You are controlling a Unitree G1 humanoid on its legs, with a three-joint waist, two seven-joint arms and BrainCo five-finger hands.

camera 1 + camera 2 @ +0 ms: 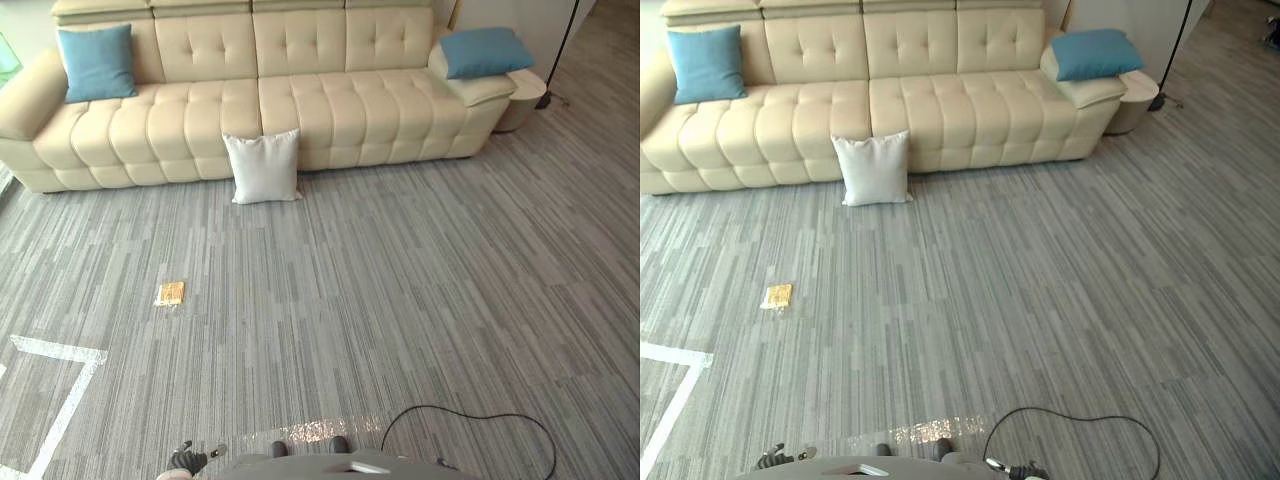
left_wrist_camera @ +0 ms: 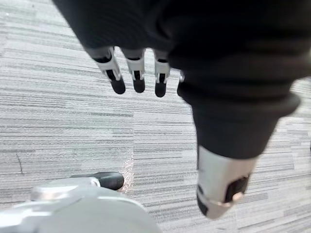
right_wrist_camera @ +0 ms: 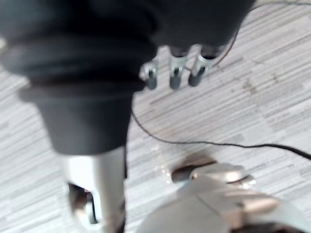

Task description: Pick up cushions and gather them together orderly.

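Low over the grey carpet hang the left hand and the right hand, each with fingers straight and relaxed, holding nothing. Farther off, a small yellow item lies on the carpet near a white tape line. Beyond it the white cushion stands on the floor, leaning against the front of the cream sofa. The left blue cushion sits upright against the backrest at the sofa's left end; the right blue cushion lies on the opposite armrest, well apart from both others.
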